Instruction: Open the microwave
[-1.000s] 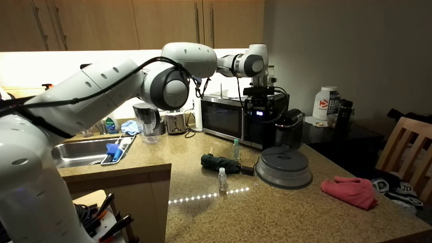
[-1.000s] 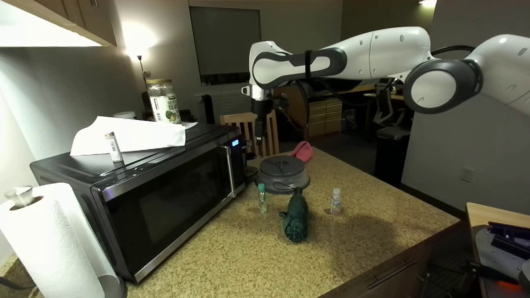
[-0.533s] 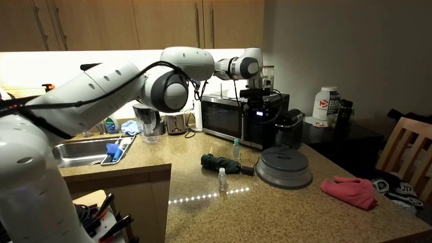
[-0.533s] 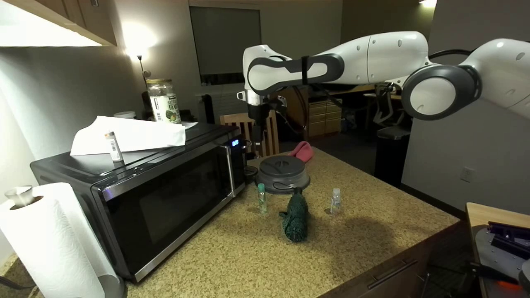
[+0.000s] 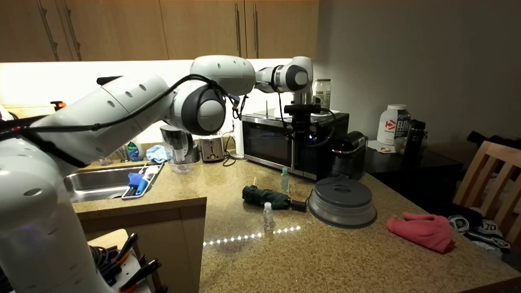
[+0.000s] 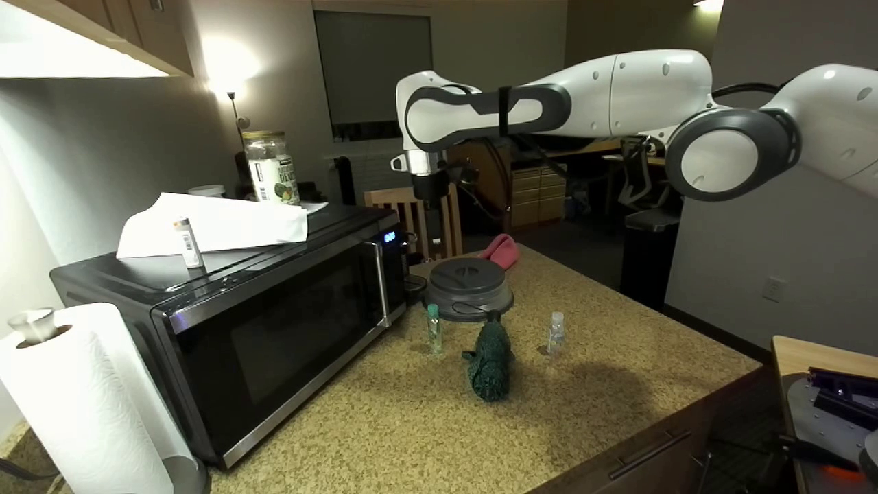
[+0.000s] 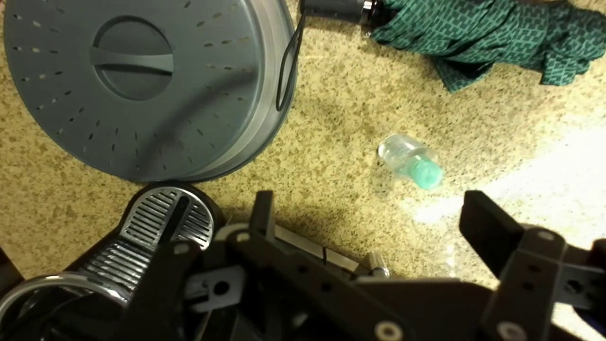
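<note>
Though closed, one microwave (image 6: 281, 326); two small clear bottles (image 6: 435, 332) (image 6: 556, 335).

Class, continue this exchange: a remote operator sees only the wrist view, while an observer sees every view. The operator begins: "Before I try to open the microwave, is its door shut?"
Observer: Yes, in an exterior view the microwave door is shut.
Operator: And does anything stand on top of the microwave?
Observer: Yes, in both exterior views a jar stands up there.
Operator: I see the green-capped bottle. Is another bottle nearby?
Observer: Yes, in both exterior views a white-capped bottle stands across the folded umbrella from it.
</note>
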`<state>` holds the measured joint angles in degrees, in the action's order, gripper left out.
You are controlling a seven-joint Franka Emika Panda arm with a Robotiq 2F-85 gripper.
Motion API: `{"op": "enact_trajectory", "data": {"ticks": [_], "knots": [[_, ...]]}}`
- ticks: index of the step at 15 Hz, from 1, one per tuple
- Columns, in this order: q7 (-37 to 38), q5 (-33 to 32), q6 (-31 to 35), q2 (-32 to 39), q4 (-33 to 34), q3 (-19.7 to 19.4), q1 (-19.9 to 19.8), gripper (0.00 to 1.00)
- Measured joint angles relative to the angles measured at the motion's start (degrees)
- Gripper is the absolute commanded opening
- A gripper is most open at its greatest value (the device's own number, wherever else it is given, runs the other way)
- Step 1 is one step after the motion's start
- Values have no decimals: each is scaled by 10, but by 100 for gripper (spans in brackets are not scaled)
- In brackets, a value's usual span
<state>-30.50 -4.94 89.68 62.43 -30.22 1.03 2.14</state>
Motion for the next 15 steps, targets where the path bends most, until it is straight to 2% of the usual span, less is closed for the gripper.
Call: {"op": "enact_trajectory", "data": {"ticks": [5, 10, 13, 15], "knots": [[-24, 0, -46, 0, 10, 1, 10, 100], [-30, 0, -31, 0, 25, 1, 13, 100], [-30, 0, -29, 19, 70, 1, 15, 100], [-30, 0, -5, 25, 76, 1, 18, 100]]}}
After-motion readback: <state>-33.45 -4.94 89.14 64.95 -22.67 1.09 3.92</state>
